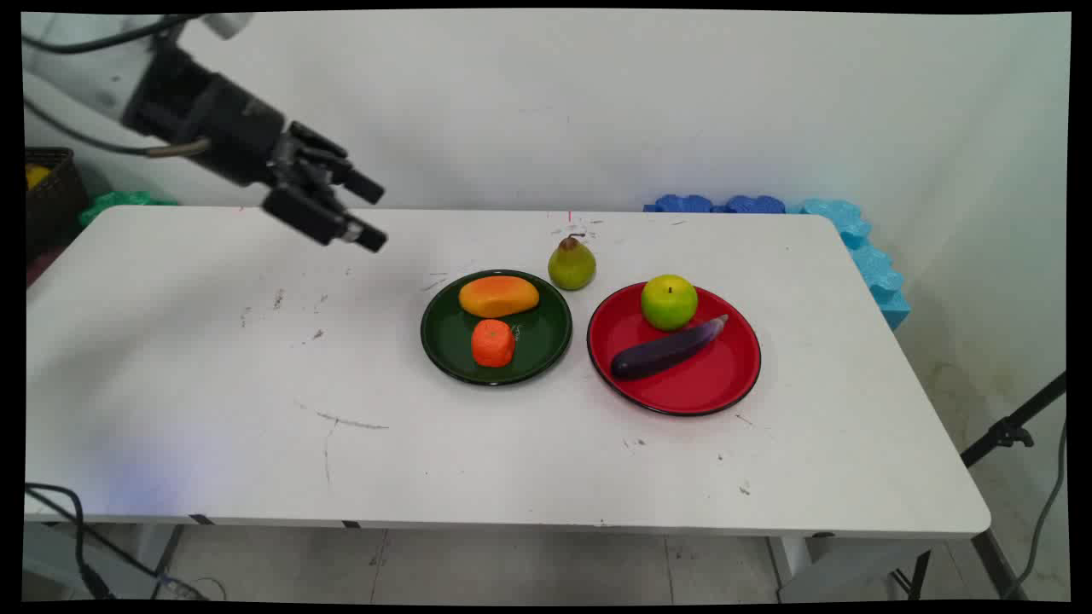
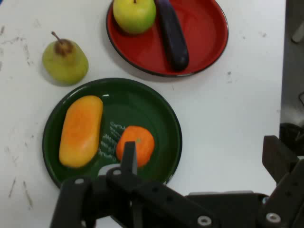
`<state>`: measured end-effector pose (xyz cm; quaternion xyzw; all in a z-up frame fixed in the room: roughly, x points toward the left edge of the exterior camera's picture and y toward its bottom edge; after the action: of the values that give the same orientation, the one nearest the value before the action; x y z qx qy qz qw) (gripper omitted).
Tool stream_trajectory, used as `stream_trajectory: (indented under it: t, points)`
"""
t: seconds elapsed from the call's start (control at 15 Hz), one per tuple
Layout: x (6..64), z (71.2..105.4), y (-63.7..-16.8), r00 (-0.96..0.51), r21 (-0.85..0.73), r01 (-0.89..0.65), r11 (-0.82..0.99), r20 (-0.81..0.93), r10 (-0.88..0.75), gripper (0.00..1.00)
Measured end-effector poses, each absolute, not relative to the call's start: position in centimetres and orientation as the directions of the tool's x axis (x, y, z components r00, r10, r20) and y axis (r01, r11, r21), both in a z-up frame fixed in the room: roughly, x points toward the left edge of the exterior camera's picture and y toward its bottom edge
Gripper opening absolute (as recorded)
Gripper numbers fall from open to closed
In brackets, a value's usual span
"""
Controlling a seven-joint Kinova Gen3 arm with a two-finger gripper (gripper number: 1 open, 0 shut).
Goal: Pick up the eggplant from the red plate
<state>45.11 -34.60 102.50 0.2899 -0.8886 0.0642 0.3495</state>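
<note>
Gripper [image 1: 368,216] up over the table's [image 1: 213,358] far left, jaws apart, holding nothing. Nearest: green plate [image 1: 546,341] with mango [image 1: 499,296] and orange [image 1: 493,343]. Pear [image 1: 572,263] just behind; red plate [image 1: 717,384] with apple [image 1: 669,302], eggplant [image 1: 667,349] right.

We see the gripper [image 2: 202,154] rising from the bottom edge, its fingers [image 2: 128,156] spread wide and holding nothing. Beyond it a green plate [image 2: 161,111] bears a mango [image 2: 80,130] and an orange [image 2: 137,145] (lying apart). A pear [image 2: 65,59] stands on the white table [image 2: 237,95] beside it. Farther off, a red plate [image 2: 204,28] carries a green apple [image 2: 134,14] and an eggplant [image 2: 172,35].
</note>
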Motion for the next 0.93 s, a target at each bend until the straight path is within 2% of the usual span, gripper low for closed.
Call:
stream_trajectory:
  t: [0.47,0.67,0.93]
  points:
    - [35.1,104.1,-38.2,-0.59,0.096,-0.626,0.774,0.59,-0.551,1.0]
    - [29.2,103.3,-40.0,-0.597,0.095,-0.652,0.752,0.548,-0.586,1.0]
    - [24.2,101.3,-42.2,-0.597,0.091,-0.678,0.729,0.512,-0.618,1.0]
